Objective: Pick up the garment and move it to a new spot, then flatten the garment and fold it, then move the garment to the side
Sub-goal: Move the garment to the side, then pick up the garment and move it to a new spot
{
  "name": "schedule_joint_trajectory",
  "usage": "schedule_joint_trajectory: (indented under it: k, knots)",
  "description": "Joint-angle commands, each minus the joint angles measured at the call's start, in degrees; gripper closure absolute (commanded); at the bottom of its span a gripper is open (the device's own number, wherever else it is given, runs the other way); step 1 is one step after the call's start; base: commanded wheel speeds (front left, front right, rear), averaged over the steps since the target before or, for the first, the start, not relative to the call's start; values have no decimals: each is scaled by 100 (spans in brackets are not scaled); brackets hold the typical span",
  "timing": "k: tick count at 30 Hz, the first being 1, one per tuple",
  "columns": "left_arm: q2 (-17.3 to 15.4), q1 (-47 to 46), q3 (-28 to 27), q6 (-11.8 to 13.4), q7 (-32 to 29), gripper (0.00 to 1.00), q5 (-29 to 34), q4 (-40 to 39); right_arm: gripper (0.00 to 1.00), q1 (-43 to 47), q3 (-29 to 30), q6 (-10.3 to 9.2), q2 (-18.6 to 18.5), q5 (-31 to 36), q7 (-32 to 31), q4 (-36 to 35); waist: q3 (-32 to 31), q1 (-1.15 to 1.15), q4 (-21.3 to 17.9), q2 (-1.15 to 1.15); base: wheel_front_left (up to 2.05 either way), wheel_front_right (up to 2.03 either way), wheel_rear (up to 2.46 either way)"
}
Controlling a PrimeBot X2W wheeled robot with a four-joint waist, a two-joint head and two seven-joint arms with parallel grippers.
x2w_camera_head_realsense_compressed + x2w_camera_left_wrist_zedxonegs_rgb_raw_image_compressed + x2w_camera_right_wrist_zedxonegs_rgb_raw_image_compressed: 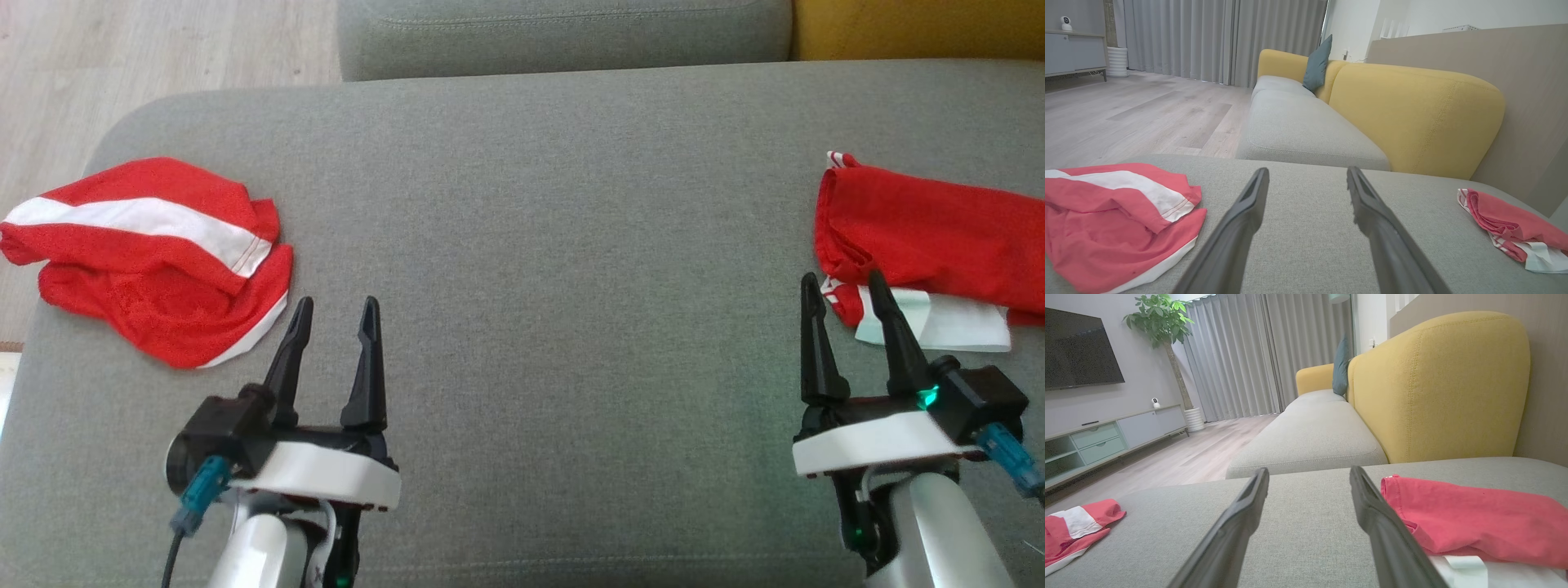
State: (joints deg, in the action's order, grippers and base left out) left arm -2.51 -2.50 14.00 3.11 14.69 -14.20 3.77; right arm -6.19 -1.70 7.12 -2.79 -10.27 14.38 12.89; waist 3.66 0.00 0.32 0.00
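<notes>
A crumpled red garment with a white stripe (pixel 147 253) lies at the left end of the grey cushion (pixel 555 245); it is also in the left wrist view (pixel 1114 220) and, far off, in the right wrist view (pixel 1073 531). A second red garment with white parts (pixel 931 237) lies folded at the right edge (pixel 1506 224) (pixel 1474 522). My left gripper (pixel 336 304) (pixel 1307 171) is open and empty, just right of the crumpled garment. My right gripper (pixel 842 279) (pixel 1308 470) is open too, its fingertips at the folded garment's near left corner, holding nothing.
The cushion's broad middle between the two garments is bare fabric. Another grey seat cushion (pixel 563 37) adjoins at the back, with a yellow backrest (pixel 914 28) at the far right. Wooden floor (pixel 122 57) lies beyond the cushion's left edge.
</notes>
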Motion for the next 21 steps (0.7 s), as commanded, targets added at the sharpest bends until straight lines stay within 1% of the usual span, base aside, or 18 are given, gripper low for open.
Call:
schedule_joint_trajectory:
  k: [1, 21]
  knots:
    - [-37, -194, -163, 38, 31, 0, 22, -208, 0, -85, -141, 36, -10, -31, 62, -226, 0, 0, 2, 0, 0, 0, 0]
    - [-37, -237, -147, 27, 31, 0, 16, -161, 0, -84, -143, 36, -9, -77, 62, -184, 20, 0, 59, 0, 0, 0, 0]
